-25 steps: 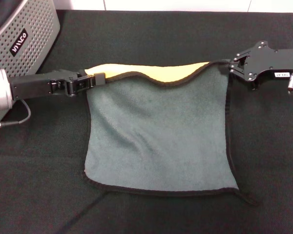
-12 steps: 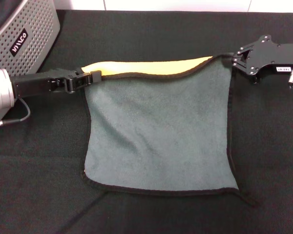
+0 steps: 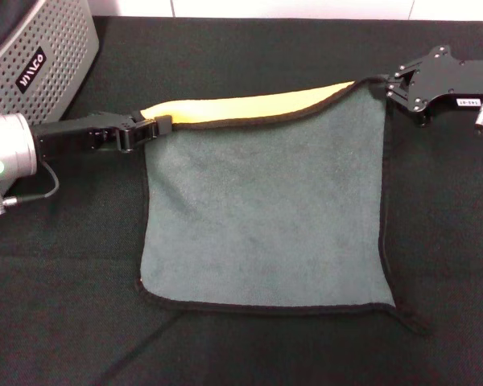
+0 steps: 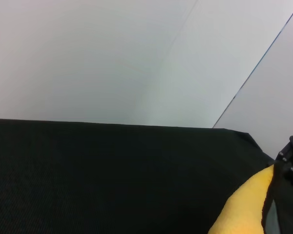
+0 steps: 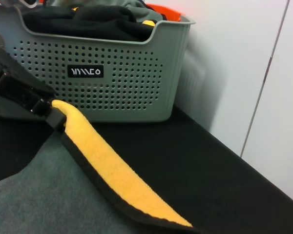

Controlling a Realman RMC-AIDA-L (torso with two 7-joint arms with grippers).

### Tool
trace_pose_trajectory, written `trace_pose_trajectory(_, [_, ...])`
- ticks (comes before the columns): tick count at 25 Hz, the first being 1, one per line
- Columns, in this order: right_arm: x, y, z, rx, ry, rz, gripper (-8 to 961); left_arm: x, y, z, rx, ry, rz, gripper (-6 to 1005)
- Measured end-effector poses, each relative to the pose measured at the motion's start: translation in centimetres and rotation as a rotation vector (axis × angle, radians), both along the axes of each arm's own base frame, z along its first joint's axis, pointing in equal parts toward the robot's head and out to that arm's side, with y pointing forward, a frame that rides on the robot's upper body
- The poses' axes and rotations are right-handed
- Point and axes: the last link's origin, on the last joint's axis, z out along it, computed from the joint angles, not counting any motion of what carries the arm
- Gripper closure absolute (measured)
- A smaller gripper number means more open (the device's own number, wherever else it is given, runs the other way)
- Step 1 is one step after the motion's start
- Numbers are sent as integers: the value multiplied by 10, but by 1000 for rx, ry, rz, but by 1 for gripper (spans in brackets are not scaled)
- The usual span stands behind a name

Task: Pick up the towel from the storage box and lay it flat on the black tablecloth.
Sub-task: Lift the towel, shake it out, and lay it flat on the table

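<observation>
both grippers, left gripper (image 3: 157, 129) and right gripper (image 3: 382, 87), apparently pinch the towel's (image 3: 262, 217) far corners.

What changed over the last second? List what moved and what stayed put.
The left gripper and right gripper drew apart and slightly away from the robot, pulling the yellow and grey-green towel tauter, so its sagging far edge straightened. Both stayed clamped on the far corners. The perforated grey storage box and black tablecloth did not move.

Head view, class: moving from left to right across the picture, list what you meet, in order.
storage box → left gripper, its jaws shut on the towel's corner → towel, grey-green face up → right gripper holding the opposite corner. All of it lies over the black tablecloth.
</observation>
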Motion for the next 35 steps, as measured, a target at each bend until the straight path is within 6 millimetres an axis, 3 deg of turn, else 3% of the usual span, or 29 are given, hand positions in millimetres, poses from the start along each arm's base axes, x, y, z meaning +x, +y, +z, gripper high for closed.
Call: trace_pose_trajectory(35, [4,6,-17,11,-47,-46,922,-9,9,-17,82,85,46,967])
